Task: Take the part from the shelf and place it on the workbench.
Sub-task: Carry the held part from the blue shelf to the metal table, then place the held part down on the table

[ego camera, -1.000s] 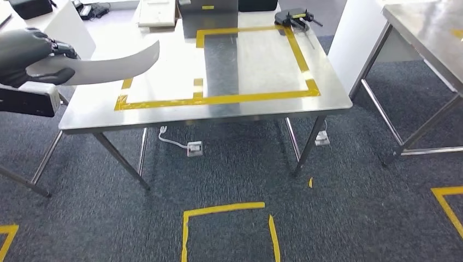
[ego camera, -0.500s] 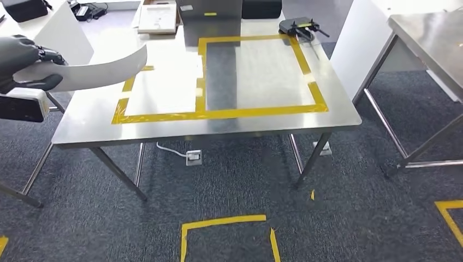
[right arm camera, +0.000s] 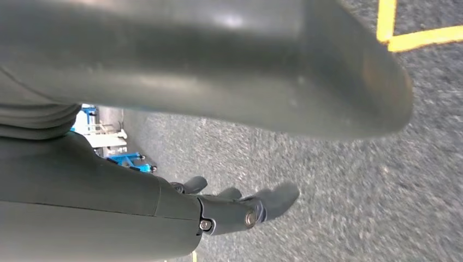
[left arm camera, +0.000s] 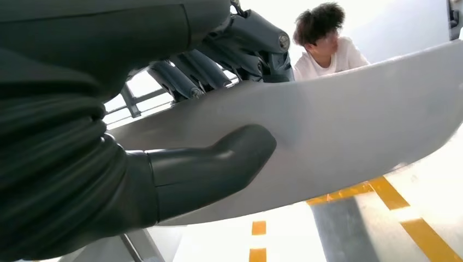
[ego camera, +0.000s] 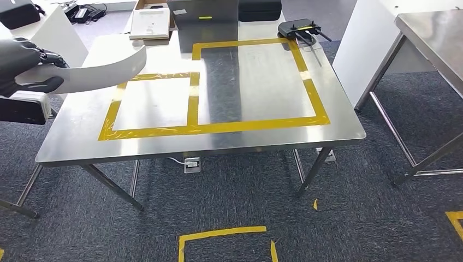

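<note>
- Grey carpet [ego camera: 229, 191] with yellow floor tape [ego camera: 218, 237] lies nearest, in front of the counter [ego camera: 71, 147].
- Right hand [right arm camera: 240, 210] hangs low over that carpet, fingers [right arm camera: 275, 199] loosely apart, nothing in them.
- Left hand [ego camera: 24, 65] is up at the counter's left edge, and it's got the part [ego camera: 104, 68]: thumb [left arm camera: 213, 164] pressed on one face, fingers [left arm camera: 218, 52] wrapped over the other, a firm pinch.
- Part's a pale curved panel, held in the air, its free end reaching over the counter's left side, above the smaller taped box [ego camera: 153, 103]. Not touching steel yet.
- Farther back: a black device [ego camera: 297, 27] at the far corner, a flat box [ego camera: 150, 22] at the rear.
- Step in hand, I'd say: carrying to the drop. Next call: lower it flat inside the tape, then let go.
</note>
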`<act>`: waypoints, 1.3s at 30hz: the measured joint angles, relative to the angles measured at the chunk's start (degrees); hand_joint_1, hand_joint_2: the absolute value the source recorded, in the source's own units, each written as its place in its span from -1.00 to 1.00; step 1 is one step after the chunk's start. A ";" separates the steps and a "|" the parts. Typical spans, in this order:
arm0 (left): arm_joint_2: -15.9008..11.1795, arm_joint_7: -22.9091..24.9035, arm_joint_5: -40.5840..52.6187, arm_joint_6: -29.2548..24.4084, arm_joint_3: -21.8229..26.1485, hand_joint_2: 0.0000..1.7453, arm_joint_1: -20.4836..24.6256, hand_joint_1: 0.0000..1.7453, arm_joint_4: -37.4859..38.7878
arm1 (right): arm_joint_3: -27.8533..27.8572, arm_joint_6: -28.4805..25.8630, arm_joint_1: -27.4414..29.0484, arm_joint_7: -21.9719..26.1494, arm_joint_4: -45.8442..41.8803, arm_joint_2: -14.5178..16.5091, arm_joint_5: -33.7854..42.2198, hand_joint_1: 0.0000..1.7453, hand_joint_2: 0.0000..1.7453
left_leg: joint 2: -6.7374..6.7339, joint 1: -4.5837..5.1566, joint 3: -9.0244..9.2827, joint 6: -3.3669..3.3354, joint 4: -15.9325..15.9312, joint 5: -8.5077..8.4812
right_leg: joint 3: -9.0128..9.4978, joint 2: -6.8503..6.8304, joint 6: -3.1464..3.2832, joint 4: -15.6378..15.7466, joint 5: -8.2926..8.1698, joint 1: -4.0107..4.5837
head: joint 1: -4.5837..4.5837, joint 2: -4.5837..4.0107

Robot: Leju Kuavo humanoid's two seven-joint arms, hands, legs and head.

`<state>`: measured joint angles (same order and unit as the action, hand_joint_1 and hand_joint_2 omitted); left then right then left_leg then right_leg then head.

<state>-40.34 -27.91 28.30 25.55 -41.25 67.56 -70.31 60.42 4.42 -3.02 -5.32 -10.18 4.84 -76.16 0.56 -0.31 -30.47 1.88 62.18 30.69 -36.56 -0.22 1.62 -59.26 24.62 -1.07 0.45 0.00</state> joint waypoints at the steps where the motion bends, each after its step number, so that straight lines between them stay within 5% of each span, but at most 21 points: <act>1: -0.05 0.01 0.01 0.03 0.09 1.00 0.01 1.00 0.00 | 0.00 0.00 -0.02 -0.01 -0.02 -0.01 -0.02 -1.00 -1.00 | -0.12 -0.04 -2.03 0.16 3.35 0.74 | 0.61 0.04 0.26 0.12 0.43 0.00 | 0.04 0.00; 3: -0.07 0.01 0.05 0.21 0.16 1.00 0.00 1.00 0.13 | -0.01 0.01 -0.03 -0.01 -0.03 -0.01 -0.07 -1.00 -1.00 | -0.19 -0.06 -6.89 0.43 10.19 3.46 | 1.75 0.13 0.49 0.16 1.45 0.10 | 0.10 0.00; 5: -0.05 0.09 0.10 0.41 0.17 1.00 -0.01 1.00 0.34 | -0.01 0.03 -0.04 -0.01 -0.04 -0.01 -0.12 -1.00 -1.00 | -0.20 -0.04 -9.81 0.36 12.04 4.55 | 3.13 0.30 0.54 0.16 2.60 0.23 | 0.11 0.00; 6: -0.05 0.13 0.10 0.45 0.21 1.00 0.05 1.00 0.45 | -0.01 0.05 -0.05 -0.01 -0.04 -0.01 -0.14 -1.00 -1.00 | -0.21 0.02 -9.97 0.16 10.29 3.30 | 3.94 0.40 0.54 0.16 3.21 0.30 | 0.11 0.00; 8: -0.10 0.13 0.03 0.54 0.40 1.00 0.22 1.00 0.63 | -0.01 0.14 -0.07 -0.01 -0.03 0.03 -0.15 -1.00 -1.00 | -0.23 0.32 -8.61 -0.67 2.85 -2.88 | 5.48 0.55 0.44 0.17 4.43 0.38 | 0.11 0.00; 10: -0.22 0.09 -0.08 0.68 0.55 1.00 0.41 1.00 0.77 | -0.01 0.26 -0.13 0.00 -0.05 0.10 -0.17 -1.00 -1.00 | -0.20 0.82 -7.48 -1.36 -2.82 -7.35 | 6.34 0.72 -0.04 0.24 5.46 0.48 | 0.12 0.00; 14: -0.56 0.22 -0.20 1.07 0.96 1.00 0.52 1.00 0.68 | -0.01 0.33 -0.27 -0.74 -0.15 0.01 -0.17 -1.00 -1.00 | -0.11 0.67 -5.78 -2.22 -4.68 -7.93 | 6.78 0.68 -1.22 -0.86 5.61 0.73 | 0.08 0.00; 16: -0.57 0.94 -0.32 1.26 1.24 1.00 0.48 1.00 0.60 | -0.02 0.32 -0.45 -0.91 -0.19 -0.04 -0.15 -1.00 -1.00 | -0.15 0.37 -4.82 -2.67 -4.97 -7.69 | 4.25 0.60 -1.70 -5.36 6.17 0.68 | -0.08 0.00; 18: -0.55 2.52 -0.06 1.23 1.43 1.00 0.13 1.00 0.96 | -0.03 0.32 -0.57 -0.84 -0.20 -0.05 -0.14 -1.00 -1.00 | -0.13 0.36 -4.48 -2.98 -4.92 -7.09 | -0.50 0.54 -2.18 -12.16 8.70 0.57 | -0.18 0.00; 20: -0.39 4.76 1.30 0.12 1.63 1.00 0.00 1.00 3.17 | -0.03 0.39 -0.43 -0.84 -0.20 -0.06 -0.27 -1.00 -1.00 | -0.10 0.36 -4.10 -2.98 -4.69 -6.36 | -3.82 0.52 -2.46 -14.91 10.12 0.51 | -0.19 0.00; 23: 1.14 8.00 5.45 -4.62 2.16 1.00 2.32 1.00 13.57 | -0.05 0.51 -0.22 -0.84 -0.20 -0.04 -0.89 -1.00 -1.00 | -0.17 0.25 -3.33 -2.48 -3.89 -5.07 | -2.31 0.45 -2.37 -6.57 3.64 0.41 | -0.16 0.00; 25: 3.49 10.72 7.87 -8.23 2.43 1.00 5.22 1.00 23.24 | -0.10 0.52 -0.26 -0.81 -0.20 -0.02 -1.21 -1.00 -1.00 | -0.09 0.26 -3.32 -1.90 -3.37 -4.45 | -0.83 0.36 -1.86 -1.40 1.20 0.55 | -0.15 0.00; 27: 6.19 13.07 9.23 -11.41 2.57 1.00 7.24 1.00 31.54 | -0.15 0.50 -0.32 -0.91 -0.20 0.01 -1.36 -1.00 -1.00 | 0.06 0.46 -3.40 -1.49 -3.15 -4.34 | -0.51 0.25 -1.30 -0.38 0.91 0.62 | -0.12 0.00; 31: 10.53 16.76 9.87 -15.59 2.86 1.00 8.04 1.00 42.08 | -0.19 0.48 -0.82 -1.02 -0.20 0.04 -1.52 -1.00 -1.00 | -0.24 0.71 -2.90 -2.25 -3.71 -4.36 | -0.07 0.28 -1.08 -0.26 0.15 0.62 | 0.03 0.00; 39: 14.33 19.88 10.43 -23.06 4.13 1.00 6.49 1.00 50.81 | -0.20 0.47 -0.91 -1.01 -0.20 0.08 -1.42 -1.00 -1.00 | -0.64 0.72 -2.43 -1.08 -4.39 -4.33 | 0.02 0.48 -0.57 -0.27 0.35 0.67 | 0.02 0.00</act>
<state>-26.01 -8.02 38.73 2.49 -37.12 74.04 -19.50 60.22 4.89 -3.92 -6.33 -10.38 4.92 -77.58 -0.07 0.41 -32.91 0.80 57.80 26.36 -36.54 0.26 1.05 -59.53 24.97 -0.40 0.48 0.00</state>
